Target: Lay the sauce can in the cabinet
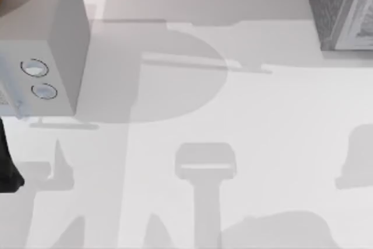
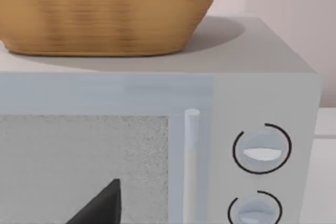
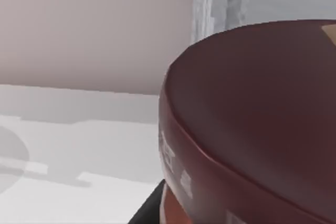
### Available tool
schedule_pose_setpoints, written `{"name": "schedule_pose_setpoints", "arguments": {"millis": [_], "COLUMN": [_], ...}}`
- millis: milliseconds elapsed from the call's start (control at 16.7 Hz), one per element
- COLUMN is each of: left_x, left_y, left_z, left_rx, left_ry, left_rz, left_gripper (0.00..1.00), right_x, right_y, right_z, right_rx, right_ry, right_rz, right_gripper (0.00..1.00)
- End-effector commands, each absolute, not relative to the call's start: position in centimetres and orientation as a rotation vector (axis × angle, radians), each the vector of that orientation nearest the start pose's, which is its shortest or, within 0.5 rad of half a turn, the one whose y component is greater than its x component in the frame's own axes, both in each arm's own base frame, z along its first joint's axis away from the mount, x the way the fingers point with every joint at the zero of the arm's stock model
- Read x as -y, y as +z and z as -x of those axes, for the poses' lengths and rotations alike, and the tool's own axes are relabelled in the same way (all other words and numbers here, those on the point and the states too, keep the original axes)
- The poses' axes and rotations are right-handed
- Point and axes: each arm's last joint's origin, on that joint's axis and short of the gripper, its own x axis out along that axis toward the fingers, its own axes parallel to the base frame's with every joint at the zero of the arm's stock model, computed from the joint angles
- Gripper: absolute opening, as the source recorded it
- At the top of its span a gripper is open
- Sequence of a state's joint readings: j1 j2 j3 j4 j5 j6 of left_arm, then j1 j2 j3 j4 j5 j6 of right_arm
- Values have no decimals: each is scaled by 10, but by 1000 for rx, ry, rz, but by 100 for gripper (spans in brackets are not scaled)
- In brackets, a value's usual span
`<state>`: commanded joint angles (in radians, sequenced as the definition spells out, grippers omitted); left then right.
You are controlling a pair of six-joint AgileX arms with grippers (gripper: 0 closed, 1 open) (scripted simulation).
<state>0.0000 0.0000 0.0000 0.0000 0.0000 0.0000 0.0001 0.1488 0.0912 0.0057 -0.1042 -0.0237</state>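
The sauce can (image 3: 252,124) sits close under the right wrist camera near the grey cabinet (image 1: 344,10); whether the right hand pinches it I cannot tell, so carry it level and slow.

The round dark maroon lid of the sauce can (image 3: 252,124) runs off the right wrist view's edges, its label partly visible. The woven tan wicker basket (image 2: 105,14) on the pale grey microwave-like cabinet (image 2: 252,66) is cut off above. A black pointed part (image 2: 102,205) is cropped. The grey box (image 1: 344,10) at the counter's (image 1: 233,115) far right corner is cropped.
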Motion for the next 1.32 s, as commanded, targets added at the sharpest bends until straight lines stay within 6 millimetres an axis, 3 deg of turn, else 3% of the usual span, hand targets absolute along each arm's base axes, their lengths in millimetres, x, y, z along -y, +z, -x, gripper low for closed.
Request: {"name": "schedule_pose_setpoints", "arguments": {"millis": [300, 720, 960, 1320], "left_x": [1, 1, 1, 1], "left_y": [160, 160, 160, 160], "left_z": [-106, -106, -106, -106], "left_rx": [0, 0, 0, 0], "left_ry": [0, 0, 0, 0], "left_rz": [0, 0, 0, 0], "left_gripper": [100, 100, 100, 100], "right_x": [1, 0, -1, -7], "right_y": [160, 168, 214, 343], "right_z": [-106, -106, -109, -136], "right_rx": [0, -10, -41, -52], "right_ry": [0, 5, -4, -33], "right_rz": [0, 1, 8, 16], "right_gripper": [0, 0, 0, 0]}}
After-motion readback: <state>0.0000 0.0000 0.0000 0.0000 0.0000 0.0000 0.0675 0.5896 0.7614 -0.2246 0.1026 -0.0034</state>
